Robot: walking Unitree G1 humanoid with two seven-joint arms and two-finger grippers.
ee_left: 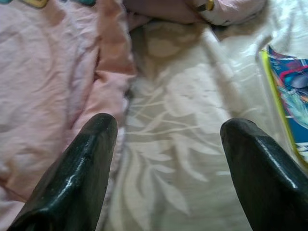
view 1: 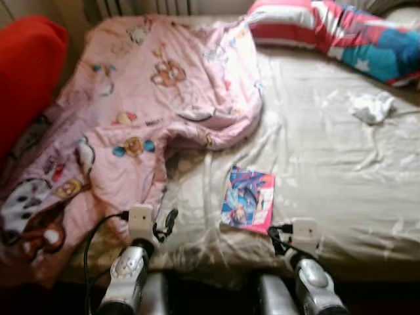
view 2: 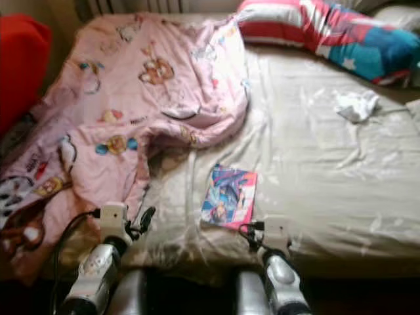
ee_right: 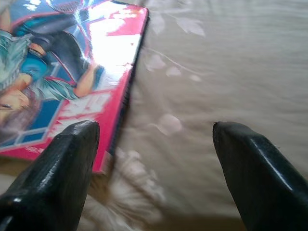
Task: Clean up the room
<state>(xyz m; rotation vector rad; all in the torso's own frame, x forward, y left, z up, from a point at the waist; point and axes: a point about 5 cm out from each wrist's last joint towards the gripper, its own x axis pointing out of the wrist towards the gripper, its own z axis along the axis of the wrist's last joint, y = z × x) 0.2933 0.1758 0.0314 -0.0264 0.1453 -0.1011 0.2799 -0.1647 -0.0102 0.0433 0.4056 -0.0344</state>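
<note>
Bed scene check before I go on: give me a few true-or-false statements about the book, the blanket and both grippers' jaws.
1. The book lies flat on the bed sheet. True.
2. The right gripper is shut on the book. False: its jaws are open, holding nothing, with the book beside them.
3. The pink blanket covers the book. False: the book lies apart on bare sheet.
4. The left gripper has open jaws over the blanket's edge and the sheet. True.
5. A crumpled white cloth lies on the sheet near the striped pillow. True.
</note>
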